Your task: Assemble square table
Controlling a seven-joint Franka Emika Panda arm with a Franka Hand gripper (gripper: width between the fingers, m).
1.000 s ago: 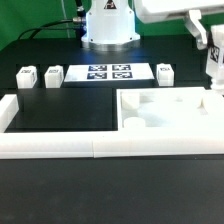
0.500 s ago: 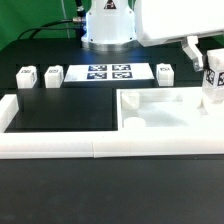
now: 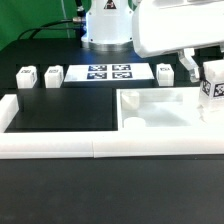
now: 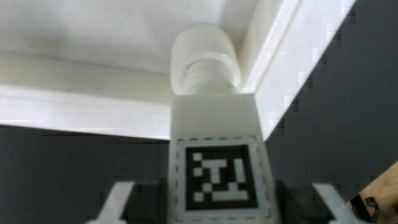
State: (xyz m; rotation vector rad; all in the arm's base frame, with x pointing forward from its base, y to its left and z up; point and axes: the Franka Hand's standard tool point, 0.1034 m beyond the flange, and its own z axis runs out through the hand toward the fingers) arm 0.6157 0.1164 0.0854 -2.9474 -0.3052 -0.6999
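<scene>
At three o'clock in the exterior view, the arm (image 3: 170, 28) comes down from the two o'clock corner. Its bulky white casing hangs over the back of the tabletop (image 3: 100, 190), and the wrist turns the hand (image 3: 210, 70) downward. The hand holds a leg block (image 3: 212, 98) upright with its tag facing the camera. The block's lower end is at the three o'clock edge of the square slab (image 3: 170, 128); whether the two touch cannot be told. The slab lies at four o'clock, just inside the border rail (image 3: 60, 147). Three loose leg blocks (image 3: 26, 76) (image 3: 54, 75) (image 3: 166, 71) stand in a row from ten to one o'clock, with the marker board (image 3: 108, 73) between the second and third.

In the wrist view, the leg block (image 4: 217, 120) runs straight away from the camera. Its tagged end is nearest and its rounded end is over the white slab (image 4: 89, 60). The hand (image 4: 221, 205) is closed narrowly, with both fingers (image 4: 125, 205) set against the block's sides.
</scene>
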